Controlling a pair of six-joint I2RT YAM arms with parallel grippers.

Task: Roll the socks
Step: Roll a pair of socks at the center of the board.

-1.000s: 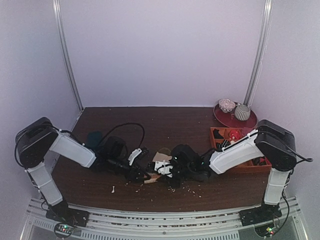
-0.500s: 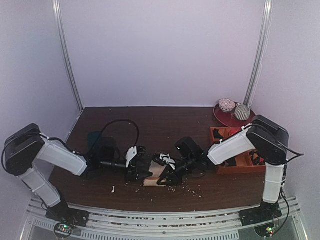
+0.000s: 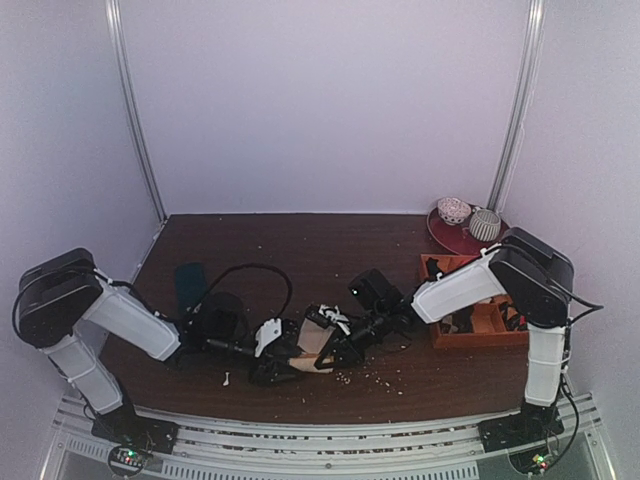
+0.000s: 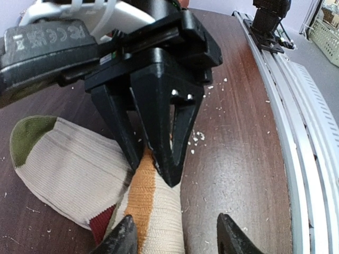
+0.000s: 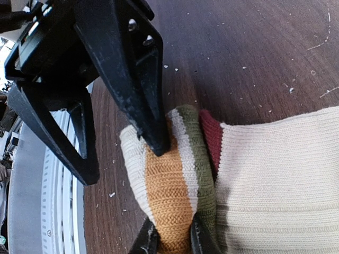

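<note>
At mid-table: right claw (image 5: 169, 241) pinches socks (image 5: 265, 174), left claw (image 4: 177, 238) open; orange tray (image 3: 480, 338) holds clutter (image 3: 463, 322).

We see the socks (image 3: 312, 340) lying low near the front edge, about midway between left and right, a cream ribbed knit folded over itself. Across the fold run an orange stripe (image 5: 168, 203), an olive-green band (image 5: 197, 153) and a dark-red band (image 5: 212, 140). One flat end has an olive-green tip (image 4: 29, 140).
</note>
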